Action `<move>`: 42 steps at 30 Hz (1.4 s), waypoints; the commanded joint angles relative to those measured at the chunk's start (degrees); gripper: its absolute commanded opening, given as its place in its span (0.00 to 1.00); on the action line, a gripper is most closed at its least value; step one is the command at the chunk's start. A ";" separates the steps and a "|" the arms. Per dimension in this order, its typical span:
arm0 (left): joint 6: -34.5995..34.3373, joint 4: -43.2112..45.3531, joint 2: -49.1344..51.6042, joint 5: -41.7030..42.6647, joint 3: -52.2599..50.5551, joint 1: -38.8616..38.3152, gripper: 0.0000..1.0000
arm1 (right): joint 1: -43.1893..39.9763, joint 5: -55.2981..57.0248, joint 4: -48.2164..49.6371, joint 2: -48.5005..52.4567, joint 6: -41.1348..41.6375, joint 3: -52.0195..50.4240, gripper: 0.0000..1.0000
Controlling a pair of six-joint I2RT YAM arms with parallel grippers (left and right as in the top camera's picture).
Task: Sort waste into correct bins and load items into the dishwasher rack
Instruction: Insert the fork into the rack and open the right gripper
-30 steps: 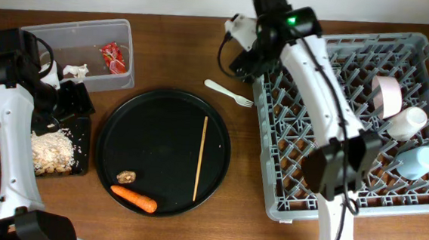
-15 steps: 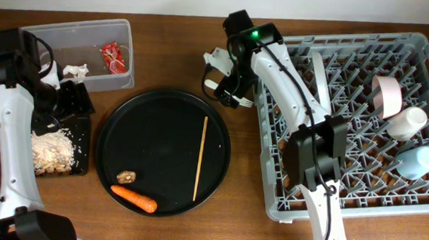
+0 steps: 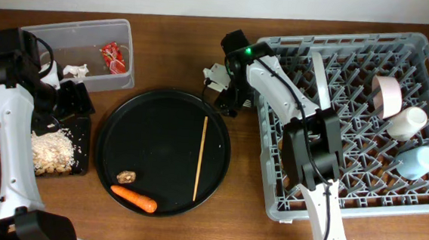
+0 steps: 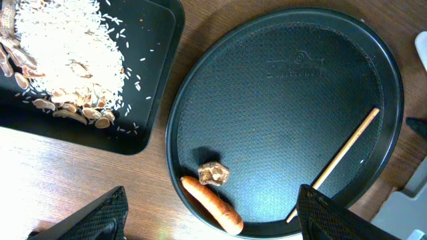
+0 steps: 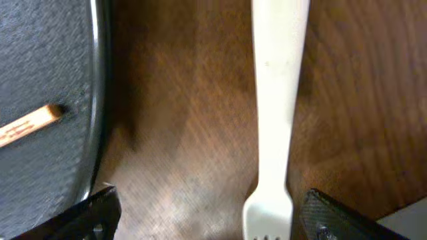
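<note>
My right gripper (image 3: 227,98) hangs open low over the table, between the round black tray and the grey dishwasher rack (image 3: 346,182). In the right wrist view the white fork (image 5: 277,100) lies on the wood with its head between my open fingers (image 5: 347,217), untouched. My left gripper (image 3: 70,101) is open and empty above the shallow black tray (image 3: 83,137) of rice-like crumbs (image 4: 67,60). The carrot (image 4: 213,207), brown lump (image 4: 213,173) and wooden stick (image 4: 337,163) lie on the round black tray. The clear tub (image 3: 84,31) holds the red wrapper (image 3: 113,56) and the white paper scrap (image 3: 74,70).
The round black tray (image 3: 163,150) fills the table's middle. The rack holds an upright white plate (image 3: 320,74), a pink cup (image 3: 386,96), a white cup (image 3: 407,122) and a light-blue cup (image 3: 420,161). The right arm's links lie over the rack's left part.
My right gripper has swung left from above the rack's corner and come down over the fork. The left arm has not moved.
</note>
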 commanded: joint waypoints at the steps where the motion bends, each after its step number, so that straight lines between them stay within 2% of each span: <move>1: 0.11 -0.02 -0.33 0.20 0.04 -0.26 0.80 | 0.28 -0.31 1.66 0.39 -0.15 -1.05 0.89; 10: 0.09 -0.04 -0.33 0.20 0.04 -0.26 0.80 | 0.31 -0.33 5.25 0.72 -0.15 -2.78 0.88; 13: 0.09 -0.07 -0.33 0.20 0.04 -0.26 0.80 | 0.31 -1.99 4.02 1.14 -0.15 -2.78 0.88; 15: 0.09 -0.09 -0.33 0.20 0.04 -0.26 0.80 | 0.31 -4.55 2.56 1.33 -0.15 -2.78 0.83; 26: 0.09 -0.26 -0.33 0.20 0.04 -0.26 0.80 | 0.72 -6.97 1.64 1.33 -0.15 -2.78 0.83; 30: 0.09 -0.26 -0.33 0.20 0.04 -0.26 0.80 | 1.11 -6.95 1.75 1.33 0.11 -2.78 0.69; 35: 0.09 -0.26 -0.33 0.20 0.04 -0.26 0.80 | 1.09 -6.95 1.75 1.36 0.20 -2.78 0.46; 42: 0.09 -0.28 -0.33 0.20 0.04 -0.26 0.80 | 1.09 -6.91 2.71 2.38 4.04 -2.86 0.43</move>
